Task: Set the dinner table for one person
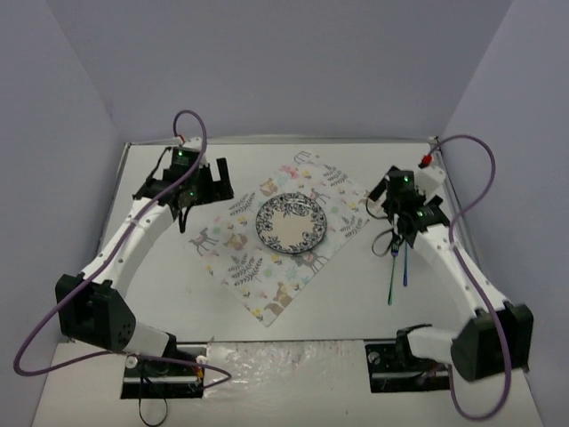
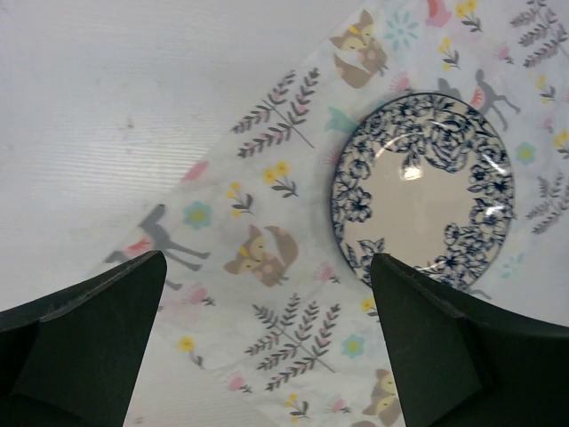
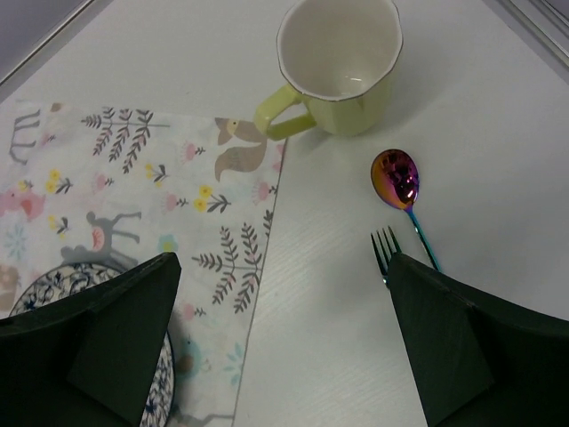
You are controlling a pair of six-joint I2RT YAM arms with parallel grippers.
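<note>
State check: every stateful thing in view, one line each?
Pastel animal-print cloth placemat: flat, laid diagonally on white table.
Blue floral-rimmed ceramic plate: empty, resting on placemat.
Yellow-green mug: upright, empty, beside placemat.
Iridescent metal spoon: lying on table, bowl toward mug.
Dark metal fork: lying beside spoon.
Left gripper: open, empty.
Right gripper: open, empty.
</note>
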